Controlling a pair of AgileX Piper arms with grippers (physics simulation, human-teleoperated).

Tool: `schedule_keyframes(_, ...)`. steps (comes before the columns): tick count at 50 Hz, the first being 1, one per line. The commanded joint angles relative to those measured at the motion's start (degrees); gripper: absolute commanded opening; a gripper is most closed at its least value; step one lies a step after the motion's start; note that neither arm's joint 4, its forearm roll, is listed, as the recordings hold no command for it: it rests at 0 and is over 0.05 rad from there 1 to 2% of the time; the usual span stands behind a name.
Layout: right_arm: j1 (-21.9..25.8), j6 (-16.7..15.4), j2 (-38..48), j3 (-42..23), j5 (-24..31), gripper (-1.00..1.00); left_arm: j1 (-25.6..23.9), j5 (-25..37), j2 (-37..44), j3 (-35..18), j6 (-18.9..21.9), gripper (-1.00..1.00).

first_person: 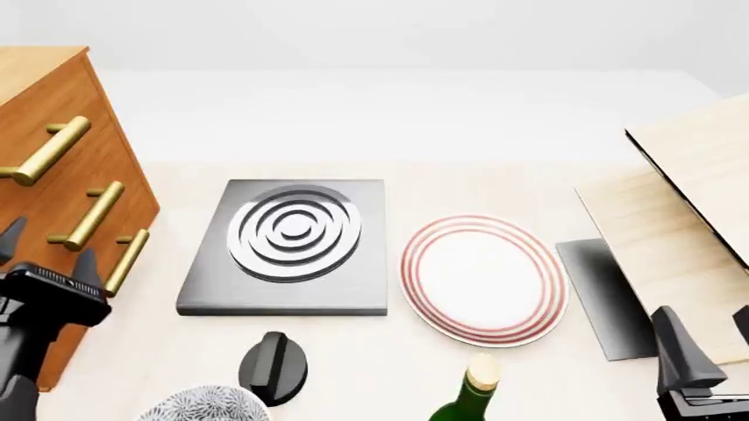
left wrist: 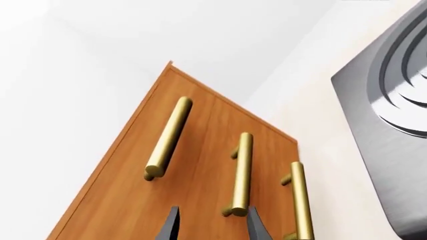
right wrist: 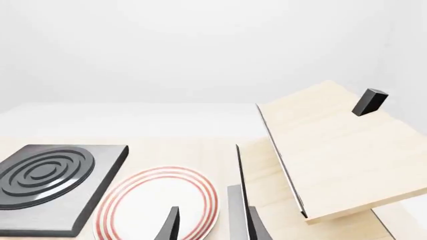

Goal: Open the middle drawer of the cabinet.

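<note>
The cabinet (first_person: 53, 88) is a tall orange-brown chest at the table's left edge, with three brass bar handles. The middle drawer (first_person: 123, 210) carries the second handle (first_person: 91, 217) and sits flush with the fronts above and below it. My left gripper (first_person: 47, 252) is open and empty, just in front of the cabinet at the height of the lower two handles. In the left wrist view the middle handle (left wrist: 241, 172) lies ahead of the open left gripper (left wrist: 213, 224), its near end close to one finger (left wrist: 255, 225). My right gripper (first_person: 708, 342) is open and empty at the front right.
A grey hob (first_person: 293, 254) lies right of the cabinet, with a red-rimmed white plate (first_person: 480, 281) beside it. A black knob (first_person: 275, 364), a patterned bowl (first_person: 205, 405) and a green bottle (first_person: 468, 395) stand at the front. Pale wooden boards (first_person: 690, 202) rise at the right.
</note>
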Motion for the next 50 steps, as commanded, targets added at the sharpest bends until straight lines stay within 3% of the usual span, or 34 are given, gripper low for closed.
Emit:
schedule_keyframes(1, 0.0, 0.0, 0.0, 0.0, 0.0, 1.00, -0.7, -0.2, 3.4, -2.9, -0.1, 1.00)
schedule_keyframes(27, 0.0, 0.0, 0.0, 0.0, 0.0, 1.00, -0.9, -0.2, 15.7, -9.8, -3.1, 1.00)
schedule_keyframes(50, 0.0, 0.0, 0.0, 0.0, 0.0, 1.00, 5.2, -0.2, 21.8, -15.3, 0.7, 1.00)
